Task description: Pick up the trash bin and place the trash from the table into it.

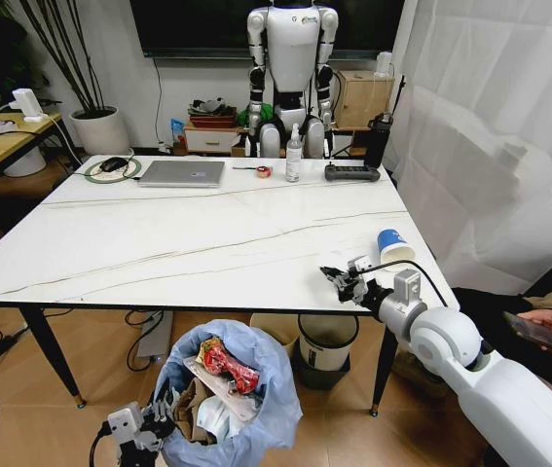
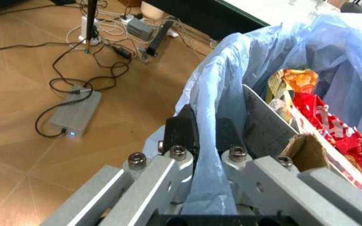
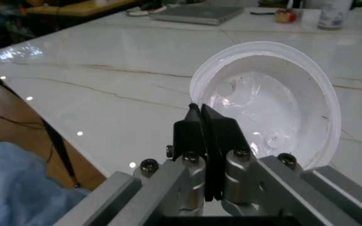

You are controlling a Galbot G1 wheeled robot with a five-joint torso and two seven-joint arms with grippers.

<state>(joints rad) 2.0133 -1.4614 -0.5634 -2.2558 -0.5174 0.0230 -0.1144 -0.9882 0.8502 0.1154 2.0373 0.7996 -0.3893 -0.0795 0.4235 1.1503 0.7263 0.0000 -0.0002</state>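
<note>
Nearest to the head camera, low in front of the bench [image 1: 159, 243], the left pincer [image 1: 155, 428] holds the bin [image 1: 256, 409]. Its fingers [image 2: 182, 134] are pressed together on the rim, with a fold of the light-blue bag [image 2: 218, 122] pinched between them. The bin hangs just beside this pincer, below the near edge of the bench, with its mouth facing up and a little tilted. Inside it, close to the pincer, I can see brown cardboard [image 2: 301, 149], a red wrapper [image 2: 322, 120] and some white paper [image 1: 219, 381].

Further up, the right pincer [image 1: 339, 282] is over the near right corner of the bench. Its fingers [image 3: 201, 129] are almost fully closed and they pinch the rim of a white lid [image 3: 275, 101]. The lid stands nearly on its edge, and its hollow side faces back toward the wrist camera. It is round, so no long axis can be told. I cannot tell if the lid touches the bench surface.

Beyond this pincer, near to it, a blue cup [image 1: 393, 245] lies on its side on the bench; its long axis runs roughly front to back, with the white open end pointing to the near edge of the bench.

Far from both pincers, at the back edge of the bench, there are a laptop [image 1: 182, 173] and a spray bottle [image 1: 294, 156].
</note>
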